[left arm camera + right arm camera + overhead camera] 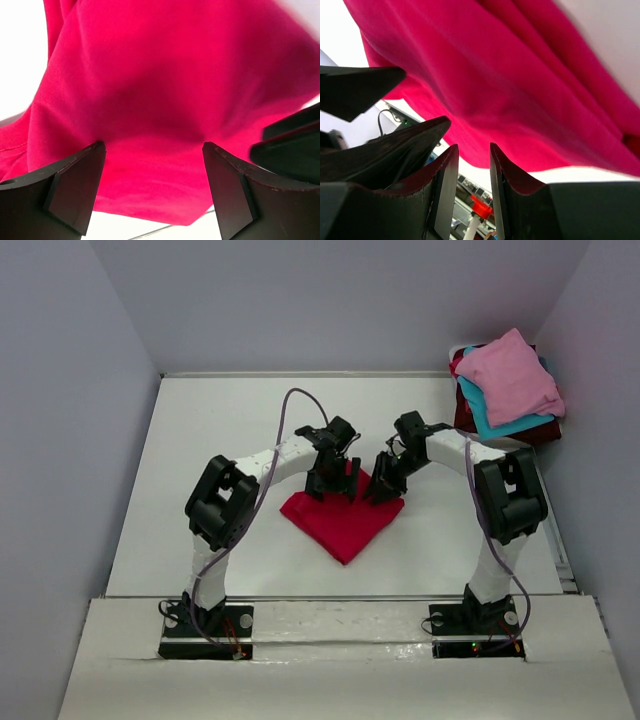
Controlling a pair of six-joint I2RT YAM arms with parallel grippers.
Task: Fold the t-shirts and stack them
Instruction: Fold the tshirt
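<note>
Crimson t-shirt (pixel 342 525) on the table (pixel 200 460), judged soft and limp, to be pinched at its edge; left jaws wide apart, right jaws barely parted

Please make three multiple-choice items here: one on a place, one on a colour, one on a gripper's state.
1. The shirt pile lies: A. near left B. far right C. centre
2. Its top shirt is: A. pink B. teal C. maroon
3. The left gripper is: A. open B. shut tight C. unseen
Key: B, upper right in the overhead view; A, pink cloth covers the others; A, a wide gap parts its fingers.
</note>
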